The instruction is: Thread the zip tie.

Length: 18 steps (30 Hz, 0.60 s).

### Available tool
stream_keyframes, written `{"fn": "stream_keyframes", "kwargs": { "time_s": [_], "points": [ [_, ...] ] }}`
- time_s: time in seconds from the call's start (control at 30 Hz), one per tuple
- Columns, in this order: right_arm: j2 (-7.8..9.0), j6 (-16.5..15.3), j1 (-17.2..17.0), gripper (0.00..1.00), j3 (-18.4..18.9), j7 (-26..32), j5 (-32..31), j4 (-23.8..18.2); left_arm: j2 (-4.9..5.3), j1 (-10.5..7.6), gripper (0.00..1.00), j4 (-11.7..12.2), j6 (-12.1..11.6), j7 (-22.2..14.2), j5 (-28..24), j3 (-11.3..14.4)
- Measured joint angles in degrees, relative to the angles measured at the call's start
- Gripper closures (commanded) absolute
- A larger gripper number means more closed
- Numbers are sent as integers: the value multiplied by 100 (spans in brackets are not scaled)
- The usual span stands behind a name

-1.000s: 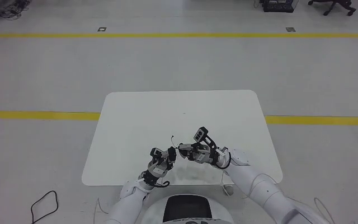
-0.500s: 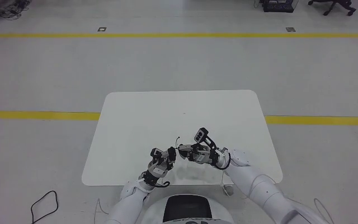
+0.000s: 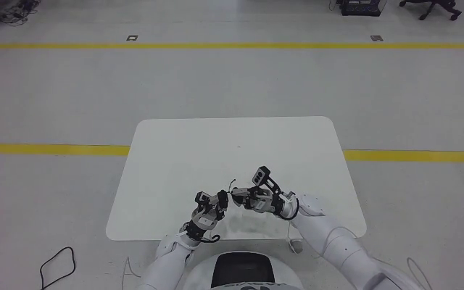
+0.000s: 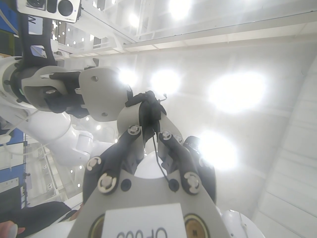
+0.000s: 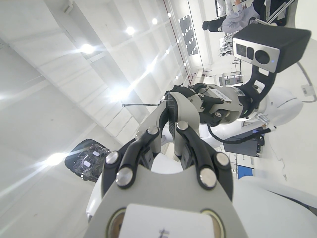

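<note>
Looking down from above and seeing the left pincer (image 3: 220,197) and the right pincer (image 3: 236,193) tip to tip, held up over the near part of the white table (image 3: 217,145), roughly at the middle of its width. Got the zip tie (image 3: 232,184) right there between them, off the table, with a thin black tail curling up past the tips and away from the robot. Checking the left wrist view: left pincer (image 4: 149,115) squeezed closed on the zip tie (image 4: 156,149), with the black strap running back between the two fingers (image 4: 127,116) toward the palm and a short hooked end poking out past the tips. Can also spot the right pincer (image 4: 135,100) in that same shot, angled in from the side and meeting the left one right at the strap. Switching to the right wrist view: right pincer (image 5: 167,111) pinched closed as well, gripping the zip tie (image 5: 140,104), with a straight length sticking out sideways from the tips and ending in a small blocky bit. Seeing the left pincer (image 5: 182,90) just behind those tips, touching or near enough. No way of telling threaded from unthreaded here, too small and mostly buried under the fingers. Also noticing yellow tape lines (image 3: 65,148) on the floor (image 3: 72,94) beyond the table and off to both sides.
</note>
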Motion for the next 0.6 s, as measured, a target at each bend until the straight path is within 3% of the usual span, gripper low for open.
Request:
{"fn": "stream_keyframes", "kwargs": {
  "time_s": [0.6],
  "points": [
    [-25, 85, -61, 100, 146, -73, -189, 48, 0, 0, 100, 0, 0, 0, 0, 0]
  ]
}}
